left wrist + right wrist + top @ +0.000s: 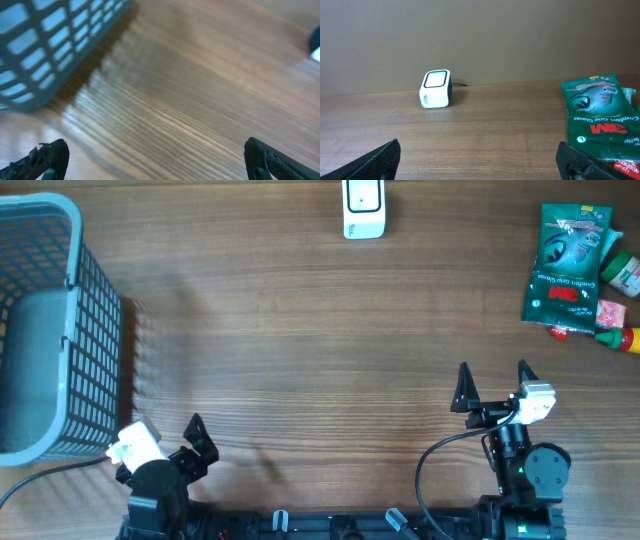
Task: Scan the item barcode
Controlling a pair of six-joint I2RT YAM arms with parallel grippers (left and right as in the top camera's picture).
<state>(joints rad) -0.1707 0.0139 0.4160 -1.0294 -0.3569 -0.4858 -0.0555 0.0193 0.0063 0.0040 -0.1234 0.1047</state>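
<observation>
**A:** Where's the item for scanning?

**B:** The green packet of gloves (566, 265) lies flat on the table (300, 330) in the upper right of the overhead view. A small box (622, 270) sits just beside its right edge. A red and yellow bottle (620, 338) lies at its lower right corner. In the right wrist view the packet fills the right side of the frame, printed face up.

**A:** And the scanner?

**B:** The white scanner (363, 208) stands at the top centre of the overhead view, well apart from the packet. The right wrist view shows it left of centre, with a dark cable running off behind it.

**A:** How do the jaws stand?

**B:** The right gripper (493, 370) is in the lower right of the overhead view, below the packet and well apart from it. Its jaws are spread wide with nothing between them. Its own camera shows one black finger in each bottom corner and bare wood across the gap.

**A:** The other one?

**B:** The left gripper (155, 152) is just as wide apart and holds nothing. Its wrist view shows only wood grain between the two tips. Overhead it sits in the lower left, just beside the near corner of the blue-grey basket (100, 350). I can't tell if it touches the basket.
</observation>
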